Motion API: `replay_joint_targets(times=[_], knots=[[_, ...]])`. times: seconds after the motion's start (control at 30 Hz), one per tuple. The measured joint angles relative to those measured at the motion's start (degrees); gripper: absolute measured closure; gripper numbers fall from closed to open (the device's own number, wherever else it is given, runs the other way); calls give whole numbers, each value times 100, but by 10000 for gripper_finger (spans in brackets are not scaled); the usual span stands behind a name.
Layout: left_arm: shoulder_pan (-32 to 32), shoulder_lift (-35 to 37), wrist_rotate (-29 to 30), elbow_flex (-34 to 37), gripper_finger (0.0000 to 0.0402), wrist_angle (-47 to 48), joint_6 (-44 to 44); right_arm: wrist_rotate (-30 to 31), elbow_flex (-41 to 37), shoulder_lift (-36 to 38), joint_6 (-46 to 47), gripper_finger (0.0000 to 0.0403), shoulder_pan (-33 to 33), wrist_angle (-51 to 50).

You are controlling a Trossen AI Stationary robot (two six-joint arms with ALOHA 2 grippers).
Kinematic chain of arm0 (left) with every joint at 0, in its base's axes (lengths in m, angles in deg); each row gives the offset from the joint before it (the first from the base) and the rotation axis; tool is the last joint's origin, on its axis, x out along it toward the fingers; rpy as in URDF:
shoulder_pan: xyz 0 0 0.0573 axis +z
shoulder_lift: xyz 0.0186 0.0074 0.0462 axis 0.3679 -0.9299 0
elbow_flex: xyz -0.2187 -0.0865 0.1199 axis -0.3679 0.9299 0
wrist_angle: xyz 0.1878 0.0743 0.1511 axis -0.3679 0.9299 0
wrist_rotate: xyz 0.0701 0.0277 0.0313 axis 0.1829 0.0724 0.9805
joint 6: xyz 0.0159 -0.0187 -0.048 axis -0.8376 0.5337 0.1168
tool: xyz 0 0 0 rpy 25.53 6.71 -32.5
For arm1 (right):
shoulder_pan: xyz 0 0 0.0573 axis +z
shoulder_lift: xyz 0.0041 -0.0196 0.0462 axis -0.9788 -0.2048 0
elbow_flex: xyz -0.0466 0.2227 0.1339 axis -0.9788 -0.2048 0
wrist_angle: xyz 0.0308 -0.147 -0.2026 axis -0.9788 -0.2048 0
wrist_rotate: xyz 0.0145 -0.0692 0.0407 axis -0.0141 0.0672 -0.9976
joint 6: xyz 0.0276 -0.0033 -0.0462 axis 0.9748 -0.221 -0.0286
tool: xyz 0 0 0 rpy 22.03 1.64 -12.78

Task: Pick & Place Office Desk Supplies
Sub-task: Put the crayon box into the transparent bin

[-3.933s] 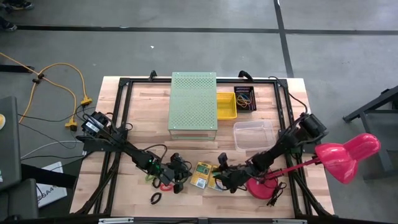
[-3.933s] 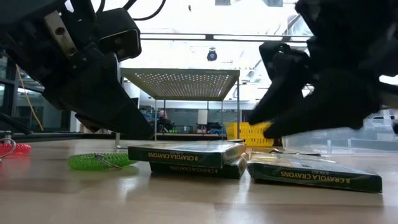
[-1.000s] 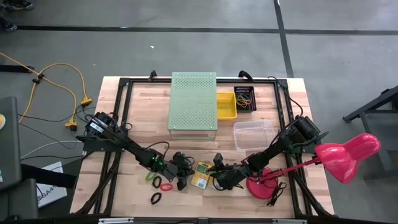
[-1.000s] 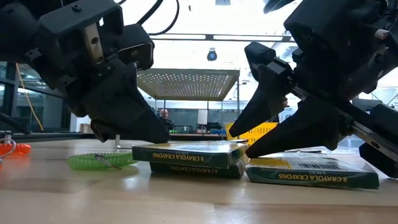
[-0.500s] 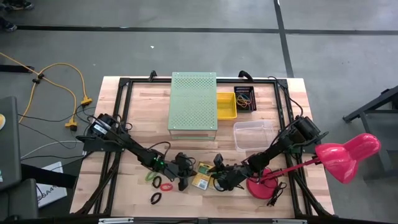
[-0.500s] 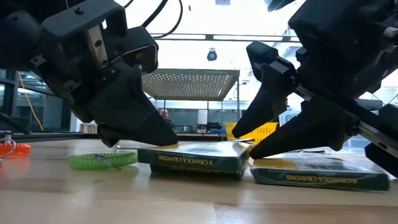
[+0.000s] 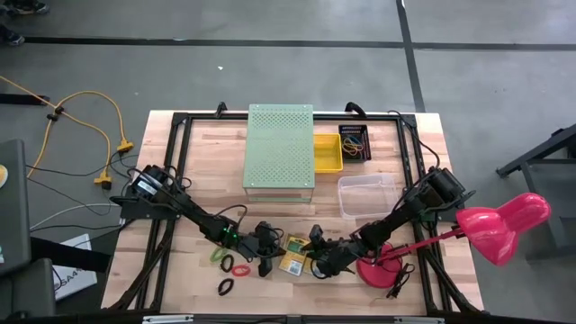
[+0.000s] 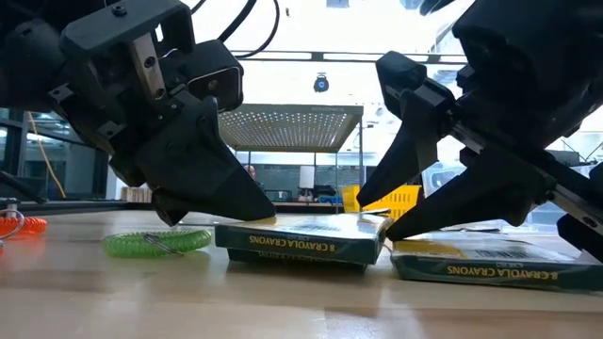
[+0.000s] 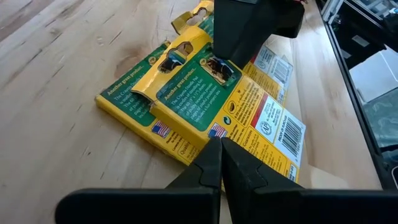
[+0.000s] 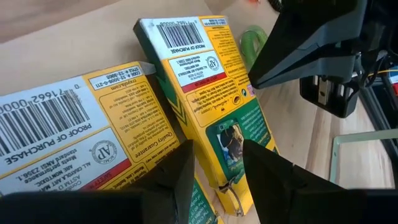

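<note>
Flat yellow-and-green crayon boxes lie near the table's front middle. The top one rests on another, and a third lies beside them. My left gripper is shut, its tips at the top box's left end. My right gripper is open at the box's other end, its fingers standing on either side of the hang-tab end. Green, red and black elastic loops lie flat on the table left of the boxes. My left gripper's shut fingertips meet the top box at its left end, slanting down from the table's left side. The box lies flat on the box below it. My right gripper has a fingertip at the top box's right end; whether it touches, I cannot tell.
A large pale-green perforated box stands at the back middle, with a yellow bin and a black bin of bands beside it. A clear container sits right of centre. The pink lamp has its base to the right of my right gripper.
My left gripper has gone a little toward the table's right edge, still shut, against the top crayon box. The top box has slid rightward over the box beneath it, and the box beside them has shifted right too. My right gripper has stayed open at the far end.
</note>
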Motion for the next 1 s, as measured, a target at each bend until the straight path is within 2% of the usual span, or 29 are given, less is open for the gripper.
replay_joint_targets(times=[0.2,0.8,1.0], knots=[[0,0,13,-2,401,11,2,139,0,0,-81,276,11,-56],[81,-3,39,-7,401,-199,222,173,0,-4,-1813,276,9,-328],[81,-2,38,-7,401,-219,232,186,-2,-7,-1992,276,9,-411]])
